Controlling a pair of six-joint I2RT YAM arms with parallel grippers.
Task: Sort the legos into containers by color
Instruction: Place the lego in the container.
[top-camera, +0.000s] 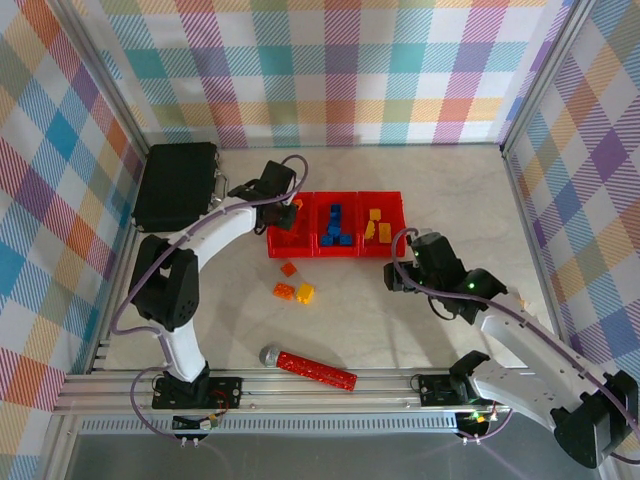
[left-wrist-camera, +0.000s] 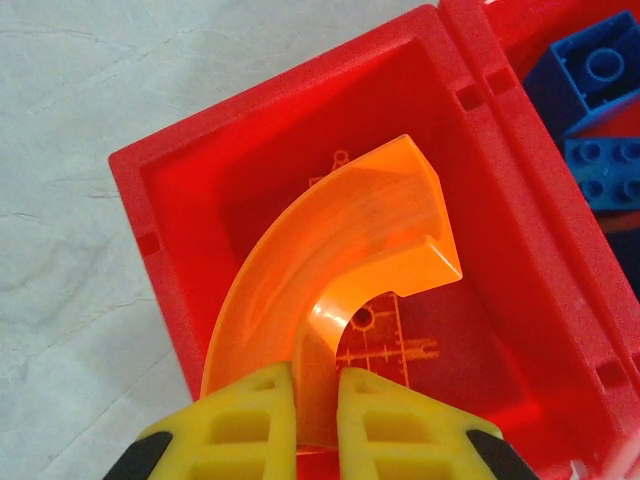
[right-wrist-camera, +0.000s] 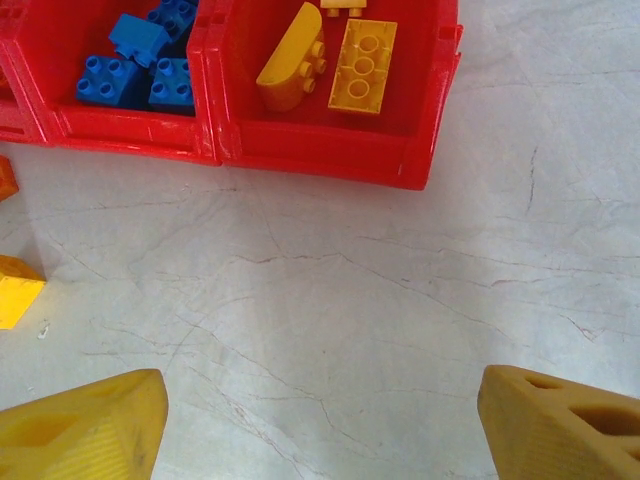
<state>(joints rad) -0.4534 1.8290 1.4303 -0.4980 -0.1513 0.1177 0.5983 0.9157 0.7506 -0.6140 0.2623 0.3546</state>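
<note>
Left gripper clamps the curved orange lego by its thin edge, lower centre; rigid, light, probably slick. Right gripper stands wide, empty.

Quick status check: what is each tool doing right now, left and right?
Left tool: closed on the orange curved lego, over the leftmost bin.
Right tool: open, holding nothing, above the table.

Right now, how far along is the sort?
Done: blue studded bricks in the middle red plastic bin, yellow ones in the right bin. In hand: left pincer holds a curved orange plastic piece over the left bin. Left: two orange bricks and one yellow brick on the table.
</note>
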